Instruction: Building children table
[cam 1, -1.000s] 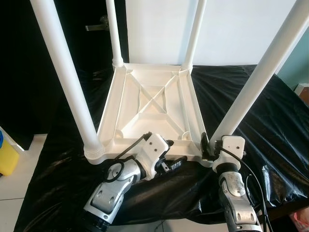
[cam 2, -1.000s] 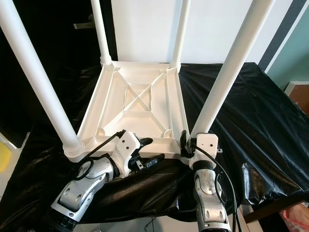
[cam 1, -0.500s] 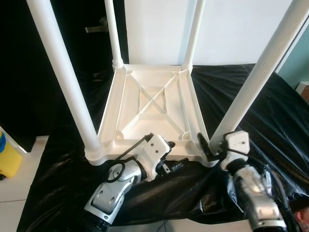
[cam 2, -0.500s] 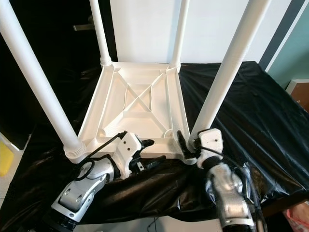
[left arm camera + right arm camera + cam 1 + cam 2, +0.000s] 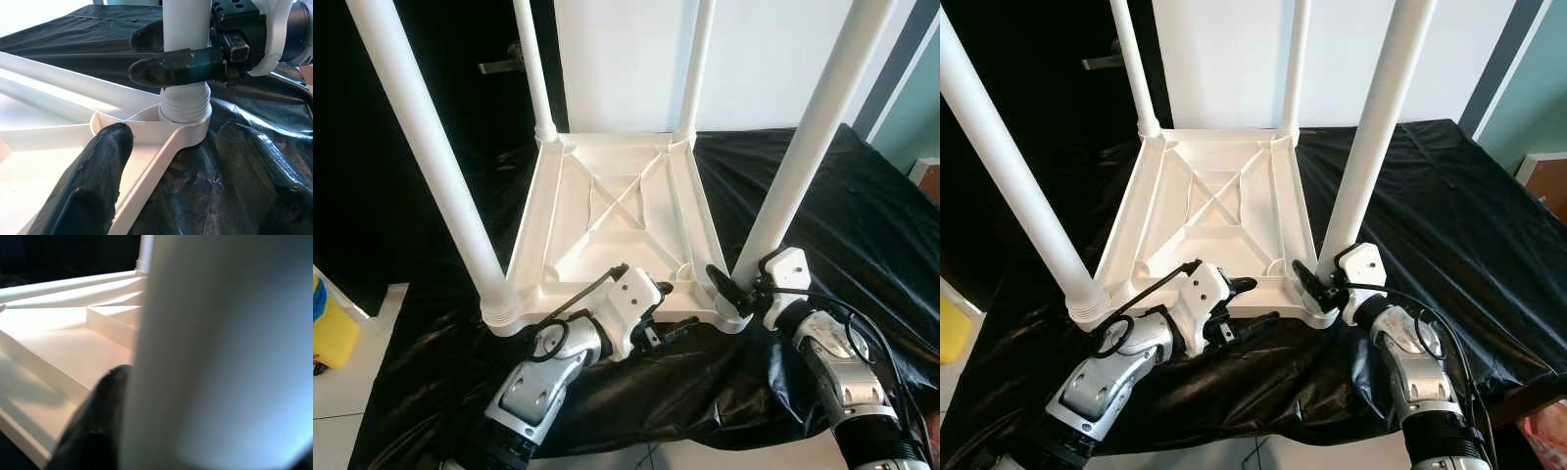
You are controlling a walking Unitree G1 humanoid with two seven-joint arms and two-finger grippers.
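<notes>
Tabletop (image 5: 607, 211) of white plastic lies upside down on the counter (image 5: 862, 225), which is draped in black sheeting, and I see its ribbed underside facing up like a shallow tray with nothing lying in its compartments. Four white legs stand up from the corners: near left leg (image 5: 426, 147), near right leg (image 5: 808, 132), and two far legs (image 5: 533, 69) at the back. My right claw (image 5: 729, 291) is at the base of the near right leg, its black fingers (image 5: 181, 63) closed around the tube just above the threaded collar, as the left wrist view shows plainly. My left claw (image 5: 664, 315) sits at the near edge of the tabletop, between the two near legs, with its fingers spread apart: one finger (image 5: 95, 171) rests over the rim on the inner side, the other is outside over the black sheet, gripping nothing. A yellow container (image 5: 331, 328) stands on the floor to the left.
</notes>
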